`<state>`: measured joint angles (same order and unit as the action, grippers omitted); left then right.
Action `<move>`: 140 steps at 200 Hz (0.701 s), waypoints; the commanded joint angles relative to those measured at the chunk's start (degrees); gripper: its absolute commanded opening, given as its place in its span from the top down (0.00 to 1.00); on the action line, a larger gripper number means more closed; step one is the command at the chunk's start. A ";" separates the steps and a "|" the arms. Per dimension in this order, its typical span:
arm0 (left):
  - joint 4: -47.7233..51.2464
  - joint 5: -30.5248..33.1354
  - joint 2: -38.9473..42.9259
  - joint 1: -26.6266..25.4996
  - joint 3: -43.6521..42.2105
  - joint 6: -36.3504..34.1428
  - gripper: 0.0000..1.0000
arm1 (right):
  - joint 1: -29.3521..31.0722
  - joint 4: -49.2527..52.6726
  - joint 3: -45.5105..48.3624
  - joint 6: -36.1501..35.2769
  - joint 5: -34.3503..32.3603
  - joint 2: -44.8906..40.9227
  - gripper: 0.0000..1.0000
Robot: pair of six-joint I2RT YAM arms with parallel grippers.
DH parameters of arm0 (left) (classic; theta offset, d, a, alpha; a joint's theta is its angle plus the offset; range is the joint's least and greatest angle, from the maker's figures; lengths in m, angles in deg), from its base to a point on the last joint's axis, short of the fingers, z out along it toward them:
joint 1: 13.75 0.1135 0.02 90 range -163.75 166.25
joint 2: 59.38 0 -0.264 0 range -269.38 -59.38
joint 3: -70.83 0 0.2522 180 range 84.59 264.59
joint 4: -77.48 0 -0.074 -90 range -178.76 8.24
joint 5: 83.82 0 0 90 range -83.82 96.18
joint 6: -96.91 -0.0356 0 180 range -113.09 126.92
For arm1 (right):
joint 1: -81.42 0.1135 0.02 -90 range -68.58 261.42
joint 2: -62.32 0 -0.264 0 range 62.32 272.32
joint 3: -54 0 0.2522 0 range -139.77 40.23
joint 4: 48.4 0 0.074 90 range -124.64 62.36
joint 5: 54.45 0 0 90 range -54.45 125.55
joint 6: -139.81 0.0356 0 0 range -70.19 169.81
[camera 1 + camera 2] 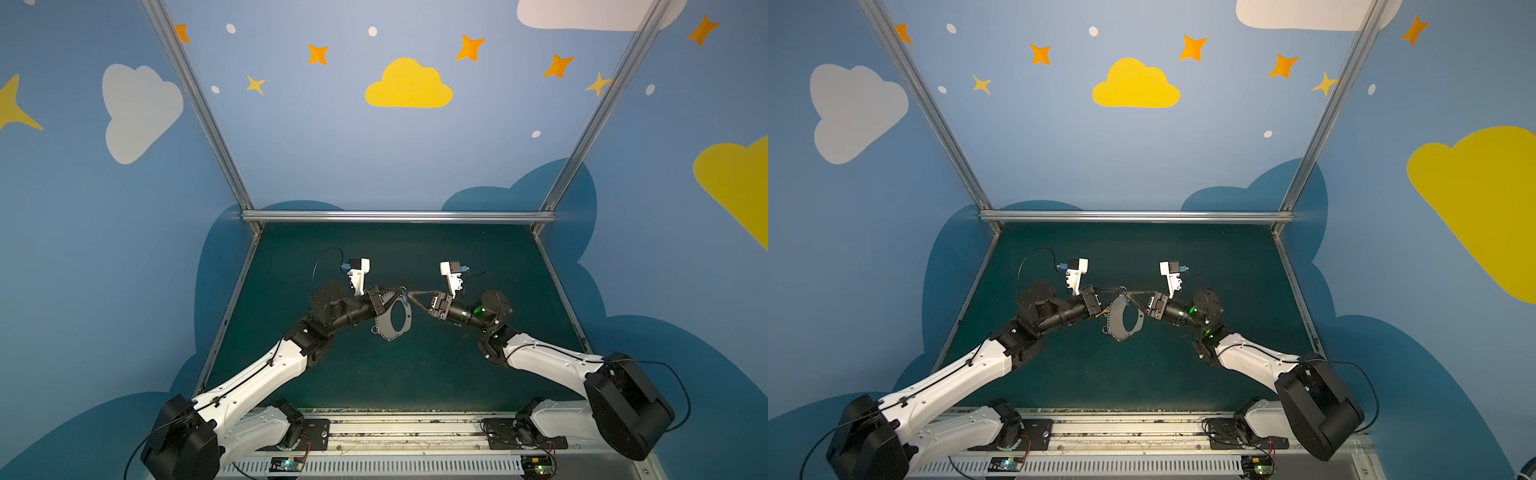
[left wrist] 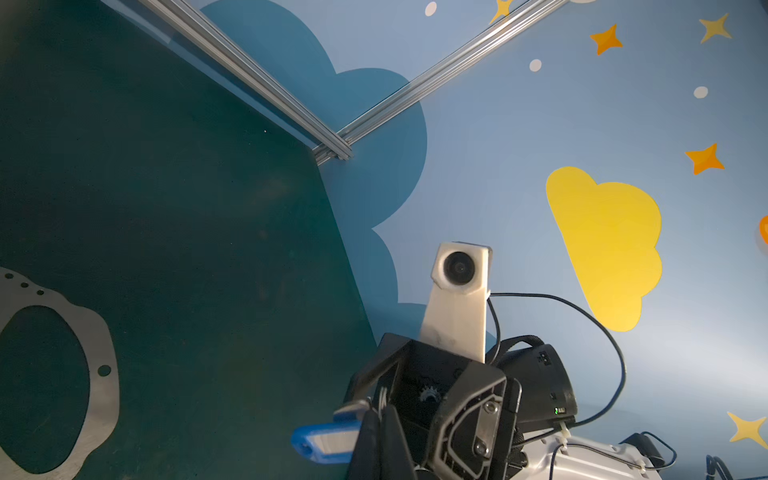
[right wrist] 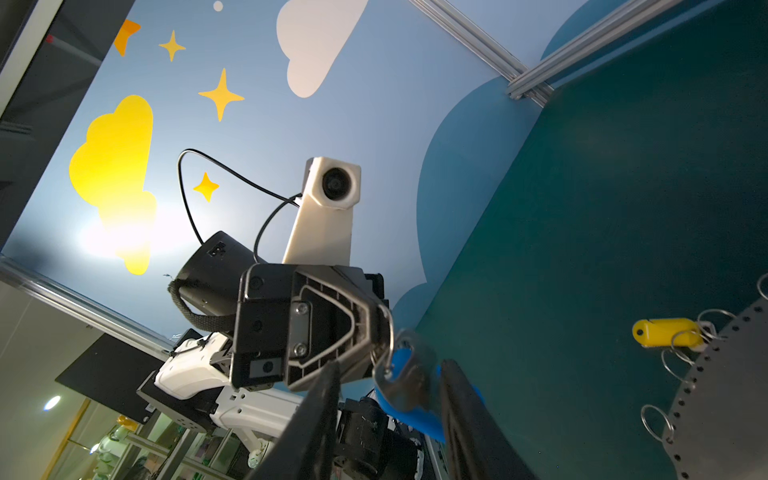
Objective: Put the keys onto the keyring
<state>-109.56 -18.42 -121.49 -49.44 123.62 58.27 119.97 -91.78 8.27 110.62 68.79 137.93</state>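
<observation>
Firmly pinched together, the left gripper [image 3: 379, 328] clamps a wire ring [image 3: 392, 332] from which the blue-tagged key [image 3: 409, 378] hangs, raised above the table [image 1: 415, 374]. The fingers of the right gripper [image 3: 391, 362] stand apart, one on each side of that key, neither clearly pressing it. Below, the keyring plate [image 1: 388, 332] lies flat on the table, the yellow-tagged key [image 3: 665, 332] on one of its edge rings. Any lettering on the tags is too blurred to read.

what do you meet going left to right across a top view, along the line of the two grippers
left wrist camera → left gripper → blue-tagged key → right gripper → right wrist camera; keyring overlaps them, so left out
</observation>
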 commanded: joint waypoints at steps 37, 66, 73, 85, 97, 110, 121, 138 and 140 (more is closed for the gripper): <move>-2.65 0.99 0.75 -0.60 -0.98 0.25 0.96 | 0.87 -5.86 -3.58 2.36 2.01 3.39 0.58; -2.46 1.81 1.17 -0.61 -1.07 0.33 0.96 | 1.18 -5.37 -3.90 2.14 2.09 4.36 0.59; -2.21 2.31 1.43 -0.61 -1.14 0.44 0.96 | 1.26 -5.60 -3.94 2.26 2.18 4.45 0.63; -1.82 3.20 1.83 -0.62 -1.32 0.59 0.95 | 1.40 -5.70 -3.97 2.30 2.35 4.41 0.68; -1.51 3.98 2.20 -0.55 -1.49 0.55 0.95 | 1.44 -5.78 -3.87 2.35 2.58 4.30 0.76; -1.46 4.46 2.51 -0.62 -1.67 0.50 0.95 | 1.38 -5.62 -3.85 2.32 2.80 4.28 0.84; -1.37 4.53 2.52 -0.62 -1.76 0.55 0.94 | 1.44 -5.63 -3.63 2.30 2.72 4.23 0.89; -0.98 4.28 2.55 -0.55 -1.72 0.51 0.90 | 1.43 -4.85 -3.78 2.05 2.85 4.20 0.97; -0.86 4.29 2.61 -0.53 -1.68 0.51 0.89 | 1.40 -4.41 -3.86 1.94 2.88 4.15 0.98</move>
<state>-110.34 -15.06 -119.57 -49.98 122.13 58.79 121.02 -95.50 5.78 113.29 70.65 142.17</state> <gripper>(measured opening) 0.077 0.066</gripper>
